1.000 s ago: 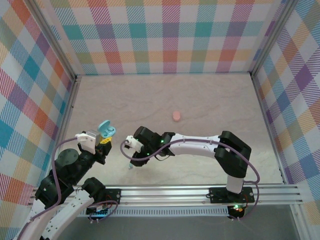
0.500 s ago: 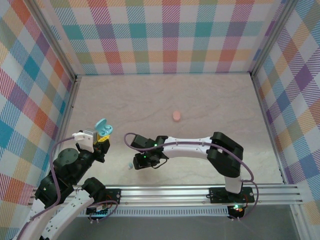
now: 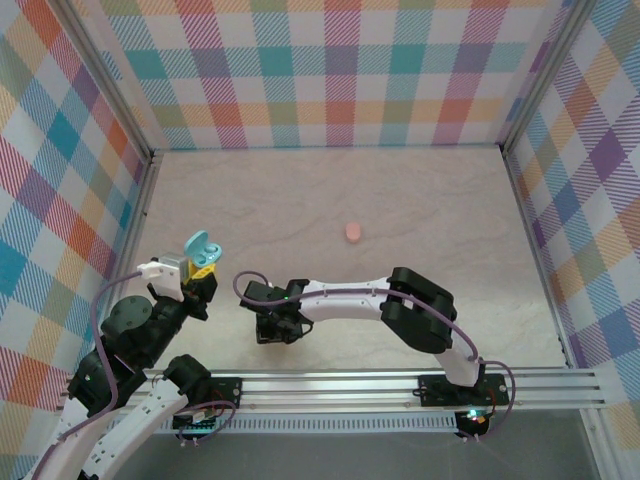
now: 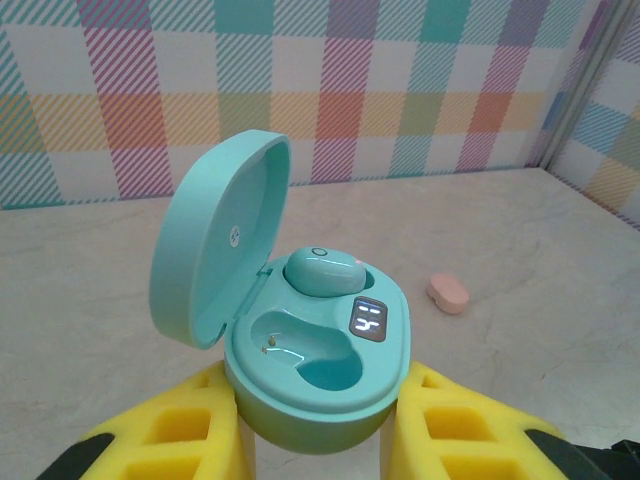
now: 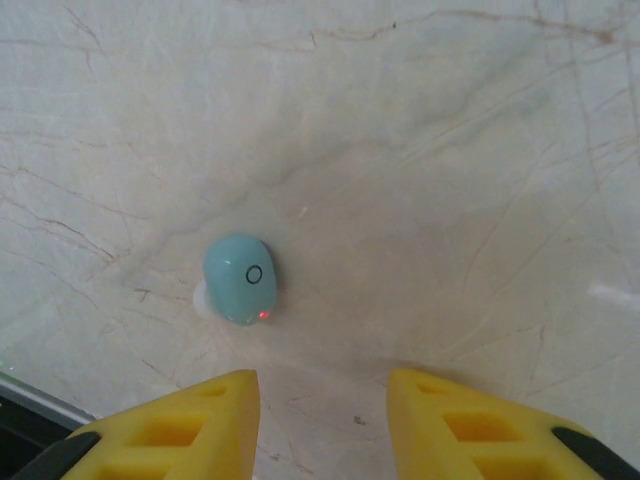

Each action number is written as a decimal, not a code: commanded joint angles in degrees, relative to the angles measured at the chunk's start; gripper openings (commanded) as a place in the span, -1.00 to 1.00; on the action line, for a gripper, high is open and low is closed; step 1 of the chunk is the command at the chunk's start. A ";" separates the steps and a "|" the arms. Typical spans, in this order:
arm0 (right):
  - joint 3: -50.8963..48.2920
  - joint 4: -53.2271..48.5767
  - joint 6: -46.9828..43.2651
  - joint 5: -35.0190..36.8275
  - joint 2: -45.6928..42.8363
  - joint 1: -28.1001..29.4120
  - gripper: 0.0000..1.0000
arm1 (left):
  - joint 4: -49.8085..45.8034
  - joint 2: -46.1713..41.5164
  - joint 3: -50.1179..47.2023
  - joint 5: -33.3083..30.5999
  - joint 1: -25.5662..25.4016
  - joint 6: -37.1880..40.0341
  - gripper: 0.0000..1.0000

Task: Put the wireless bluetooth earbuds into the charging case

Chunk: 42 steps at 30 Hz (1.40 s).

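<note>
Charging case (image 4: 320,375), light blue with its lid raised, sits clamped between our left hand's (image 4: 320,440) yellow fingers (image 4: 180,432). Our right hand (image 5: 322,400) hangs low over the tabletop (image 5: 470,150), fingers apart and holding nothing. A pink oval object (image 4: 448,293) lies well beyond the left hand. One blue earbud (image 4: 322,272) is seated in the case's far socket. A second blue earbud (image 5: 241,279) lies on the tabletop just ahead of the right fingertips.

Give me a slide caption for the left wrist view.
Left gripper holds the open case: one earbud seated, the other slot empty.
</note>
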 commanded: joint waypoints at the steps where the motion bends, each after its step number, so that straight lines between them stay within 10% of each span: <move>1: 3.30 -2.14 -0.27 1.33 1.43 -0.06 -0.22 | 2.90 0.86 1.40 -0.58 -0.68 -0.20 -0.63; 42: 15.43 -13.06 -7.87 1.46 12.00 -1.01 -0.47 | 2.38 -1.20 1.35 0.26 -0.68 0.75 -0.63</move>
